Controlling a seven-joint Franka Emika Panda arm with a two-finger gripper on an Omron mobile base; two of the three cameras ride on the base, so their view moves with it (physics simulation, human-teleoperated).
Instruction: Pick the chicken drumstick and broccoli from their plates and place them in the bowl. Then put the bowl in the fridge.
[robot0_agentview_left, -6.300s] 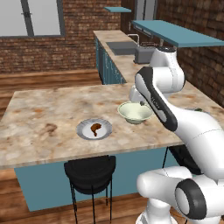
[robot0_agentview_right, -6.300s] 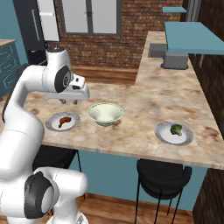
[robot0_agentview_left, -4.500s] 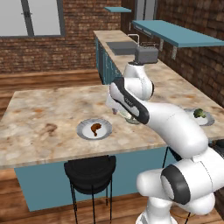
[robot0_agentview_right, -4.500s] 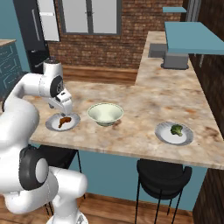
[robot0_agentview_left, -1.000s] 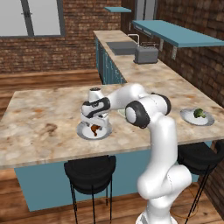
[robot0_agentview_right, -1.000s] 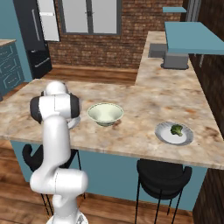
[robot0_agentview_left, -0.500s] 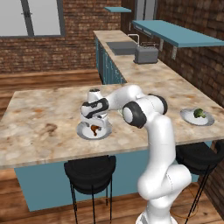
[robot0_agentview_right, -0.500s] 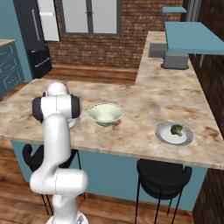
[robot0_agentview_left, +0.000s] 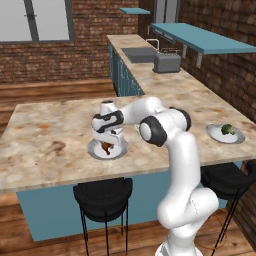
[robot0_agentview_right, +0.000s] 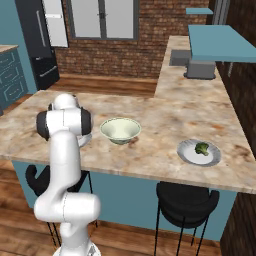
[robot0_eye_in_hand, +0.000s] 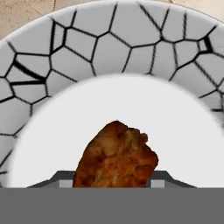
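The desk (robot0_agentview_left: 60, 125) is a long slab of mottled beige stone on a teal base, with dark round stools tucked under its near edge. Off in the far corner of the right base view stands the fridge (robot0_agentview_right: 37, 47), tall, flat and black. The arm's smooth white shell bends down over the nearer of the plates (robot0_agentview_left: 96, 150), a shallow round dish whose wide grey rim (robot0_eye_in_hand: 131, 48) is crazed with dark crack-like lines around a plain white centre. The bowl (robot0_agentview_right: 120, 130) sits on the stone between the two dishes, deep and rounded, pale greenish-white with a thick lip. The second plate (robot0_agentview_right: 190, 155) lies well apart toward the right end of the desk, and on it rests the broccoli (robot0_agentview_right: 202, 148), a knobbly dark green floret. The pincer (robot0_agentview_left: 107, 146) hangs low over the first plate, right at the chicken drumstick (robot0_eye_in_hand: 116, 155), a lumpy reddish-brown piece with a glistening, rough crust lying on the white centre; I cannot tell whether the jaws have gripped the meat or merely stand on either side of it.
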